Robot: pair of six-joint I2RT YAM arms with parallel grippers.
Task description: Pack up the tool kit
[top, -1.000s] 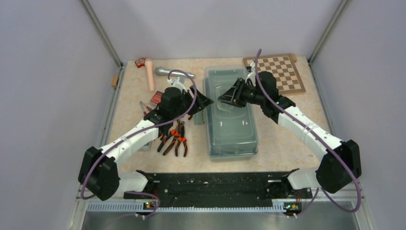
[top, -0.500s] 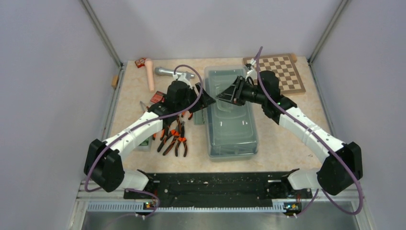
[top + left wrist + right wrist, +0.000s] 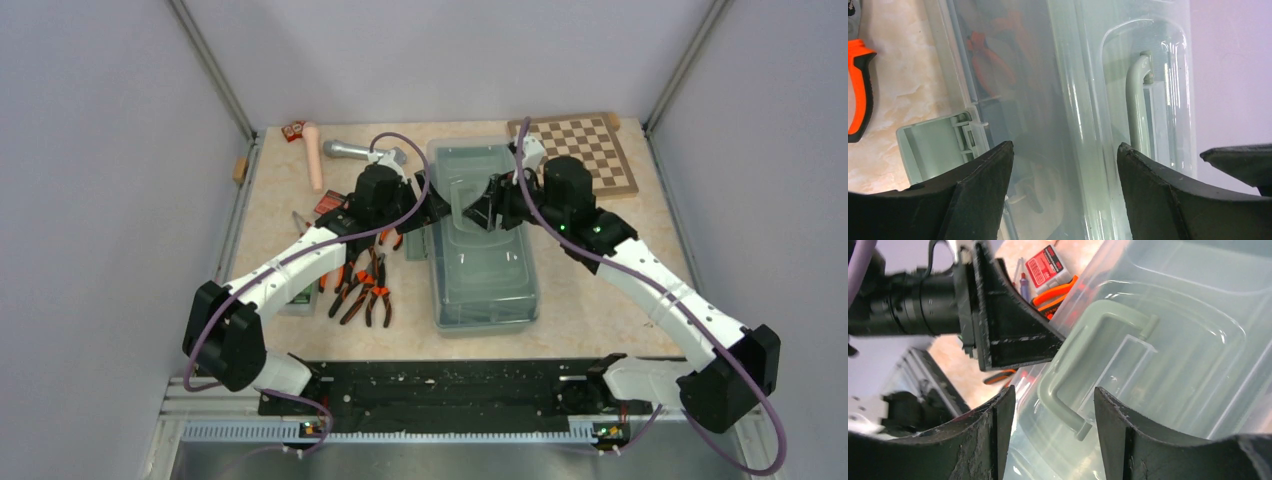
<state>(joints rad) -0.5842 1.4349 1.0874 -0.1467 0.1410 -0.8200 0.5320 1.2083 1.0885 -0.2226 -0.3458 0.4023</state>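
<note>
The sage-green toolbox stands mid-table with its translucent lid over it; the lid lies level. My left gripper is open at the lid's left edge; in the left wrist view its jaws straddle the lid's rim, beside a green latch. My right gripper is open over the lid's handle, empty. Orange-and-black pliers lie left of the box, a red box and screwdrivers beyond them.
A wooden chessboard lies at the back right. A silver microphone, a pinkish cylinder and small red boxes lie at the back left. A greenish box sits under my left arm.
Both grippers have opened wider over the far half of the lid. The right arm turned its gripper. The lid has not moved.
</note>
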